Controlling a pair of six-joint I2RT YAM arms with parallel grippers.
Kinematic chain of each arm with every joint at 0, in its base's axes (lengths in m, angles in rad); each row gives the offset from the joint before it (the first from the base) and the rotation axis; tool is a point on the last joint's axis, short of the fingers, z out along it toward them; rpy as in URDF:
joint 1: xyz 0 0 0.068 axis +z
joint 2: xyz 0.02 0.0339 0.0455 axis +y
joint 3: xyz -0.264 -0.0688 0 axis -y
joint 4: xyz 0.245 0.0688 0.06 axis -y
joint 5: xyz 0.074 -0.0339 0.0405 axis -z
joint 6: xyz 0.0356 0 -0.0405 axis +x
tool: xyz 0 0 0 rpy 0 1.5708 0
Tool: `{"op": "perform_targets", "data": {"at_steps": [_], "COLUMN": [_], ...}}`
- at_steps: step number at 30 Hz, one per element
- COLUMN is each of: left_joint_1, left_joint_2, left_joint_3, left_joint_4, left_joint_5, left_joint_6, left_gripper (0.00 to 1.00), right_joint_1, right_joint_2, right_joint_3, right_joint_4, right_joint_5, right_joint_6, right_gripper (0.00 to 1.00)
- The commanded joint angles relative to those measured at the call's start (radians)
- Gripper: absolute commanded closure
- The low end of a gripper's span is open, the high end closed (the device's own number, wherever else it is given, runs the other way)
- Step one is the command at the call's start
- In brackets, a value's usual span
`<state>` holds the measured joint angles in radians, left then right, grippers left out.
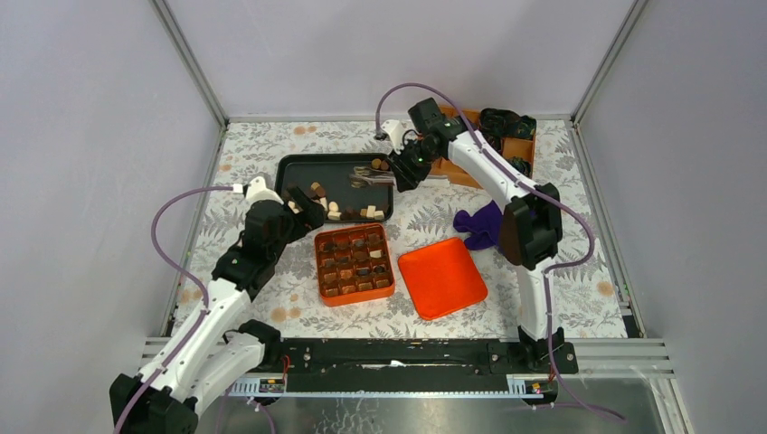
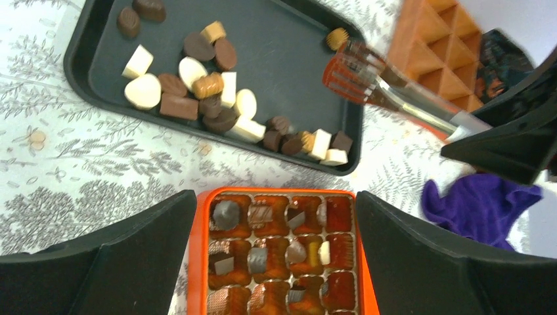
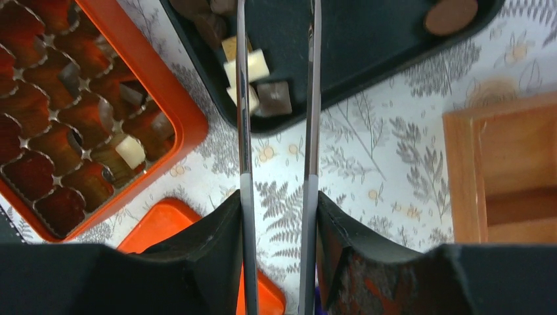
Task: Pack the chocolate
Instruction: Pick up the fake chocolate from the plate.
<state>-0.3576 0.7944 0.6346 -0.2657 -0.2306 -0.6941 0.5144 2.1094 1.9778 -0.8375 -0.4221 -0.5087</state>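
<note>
Most of the chocolate lies loose in the black tray: dark, light brown and cream-white pieces heaped along its near side. More pieces sit in some cells of the orange box, which stands just beside the tray. The left gripper hangs released and empty, its fingers spread wide. From its wrist camera the box's cells show between the fingers, with the tray's pile beyond the tips. The right gripper is clenched on a pair of metal tongs. Their arms reach out over a cluster of white and dark squares at the tray's corner. Whether the tongs' orange tips pinch a piece cannot be told. An orange lid, a purple cloth and a wooden box lie to the right
</note>
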Motion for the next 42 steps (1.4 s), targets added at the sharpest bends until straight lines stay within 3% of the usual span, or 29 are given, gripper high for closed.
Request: {"op": "perform_targets", "data": {"at_steps": [1,15,29,42], "left_joint_1": [0.008,0.009,0.009,0.011], "left_joint_2": [0.056,0.021,0.019,0.023], "left_joint_3": [0.05,0.095,0.096,0.097], "left_joint_4": [-0.1,-0.23,-0.237,-0.238], "left_joint_5": [-0.047,-0.106,-0.11,-0.103], "left_joint_6": [0.01,0.025,0.005,-0.005], "left_gripper": [0.01,0.01,0.01,0.01], "right_joint_1": [0.059,0.122,0.144,0.183], "right_joint_2": [0.056,0.228,0.28,0.329], "right_joint_3": [0.13,0.263,0.265,0.306], "right_joint_4": [0.008,0.1,0.153,0.201], "right_joint_5": [-0.057,0.003,0.013,0.126], "right_joint_6": [-0.012,0.056,0.044,0.083], "right_gripper": [0.54,0.54,0.52,0.53]}}
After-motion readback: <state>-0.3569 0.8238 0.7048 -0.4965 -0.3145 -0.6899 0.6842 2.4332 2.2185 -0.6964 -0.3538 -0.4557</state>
